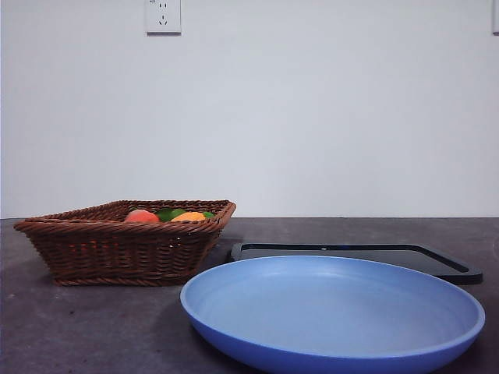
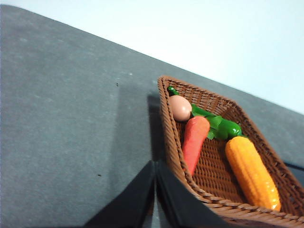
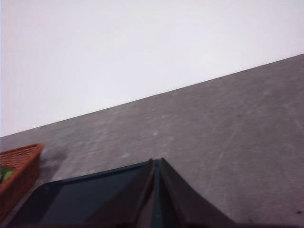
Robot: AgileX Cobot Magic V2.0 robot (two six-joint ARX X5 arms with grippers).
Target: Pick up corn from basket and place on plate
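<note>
Long orange-yellow bumpy plastic corn cob (image 2: 252,173) lies inside the shallow brown woven wicker basket (image 2: 165,118), along one side wall, not yet touched. Beside it in the basket: an orange-red carrot (image 2: 194,142), a pale peach egg-like piece (image 2: 180,108), and a green leafy vegetable (image 2: 219,125). Round light-blue plastic plate (image 1: 335,351) sits bare near the camera, just beside the basket, likely set close for a short carry. Flat black rectangular tray (image 1: 437,261) is behind the plate. Left gripper (image 2: 155,190) hangs back short of the basket, jaws pressed together, holding nothing; it looks the likelier one to reach. Right gripper (image 3: 156,190) waits short of the tray, jaws also closed and empty. Task looks not started.
</note>
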